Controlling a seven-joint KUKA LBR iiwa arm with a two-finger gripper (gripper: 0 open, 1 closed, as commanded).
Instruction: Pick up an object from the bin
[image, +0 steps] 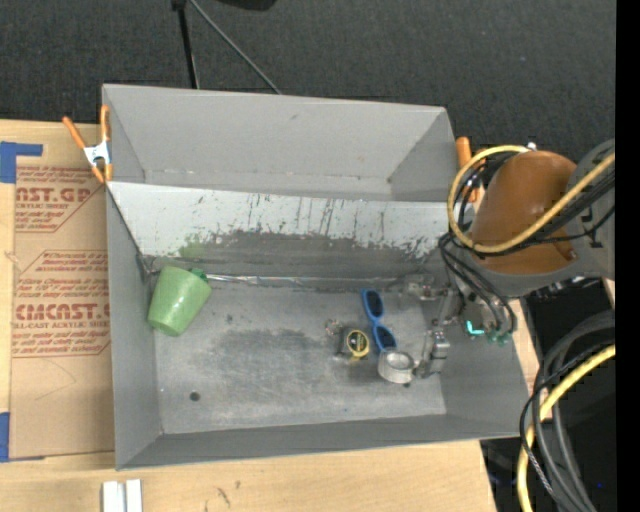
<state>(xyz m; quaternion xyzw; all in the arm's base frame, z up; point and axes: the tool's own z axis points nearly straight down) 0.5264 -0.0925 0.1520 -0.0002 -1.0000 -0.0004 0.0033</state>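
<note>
Bin (280, 150): grey metal, floor scuffed and streaked along the foot of the back wall.

Your gripper (434, 352) sits low in the right end of the bin, close to the right wall. It hangs under the orange wrist cover (520, 215) with yellow cables looped about it. Wide or narrow: you cannot tell from this angle.

Nearest thing: a small silvery ring (395, 367), flat on the floor just left of the gripper. Touching it or a hair apart, you cannot tell.

Above the ring lies a blue strip-like piece (376, 318), slanted, its lower end near the ring. What kind of thing it is, you cannot tell.

Left of the ring, just beside the blue piece's lower end, is a small dark round thing with yellow on it (355, 343).

The green cup (177, 297) is well apart from all these, at the far left of the floor, tipped over against the left wall near the back corner
</note>
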